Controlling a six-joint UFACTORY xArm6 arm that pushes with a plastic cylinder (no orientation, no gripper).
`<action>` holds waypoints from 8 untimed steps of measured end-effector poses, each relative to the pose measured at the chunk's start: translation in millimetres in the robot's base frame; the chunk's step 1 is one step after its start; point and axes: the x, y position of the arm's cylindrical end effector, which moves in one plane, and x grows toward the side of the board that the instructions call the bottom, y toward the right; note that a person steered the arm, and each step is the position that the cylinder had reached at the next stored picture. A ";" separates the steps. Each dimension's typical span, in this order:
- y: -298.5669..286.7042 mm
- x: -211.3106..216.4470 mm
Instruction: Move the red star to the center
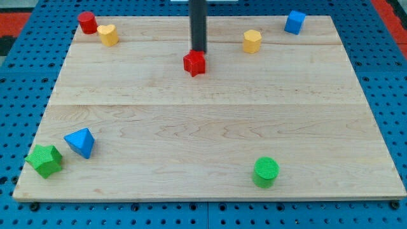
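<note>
The red star point(194, 63) lies on the wooden board point(210, 127), above the board's middle and slightly left of it. My tip point(198, 51) stands right behind the star, on its top side, touching or almost touching it. The dark rod rises straight up to the view's top edge.
A red cylinder point(87, 22) and a yellow block point(107, 34) sit at the top left. A yellow hexagonal block point(252, 41) and a blue block point(294, 21) sit at the top right. A green star point(44, 159) and blue pyramid point(81, 142) lie bottom left, a green cylinder point(266, 172) bottom right.
</note>
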 end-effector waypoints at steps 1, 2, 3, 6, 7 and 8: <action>7.2 6.6; -31.7 -22.3; -86.0 -36.3; 0.0 17.7; -19.6 19.3; -28.1 42.5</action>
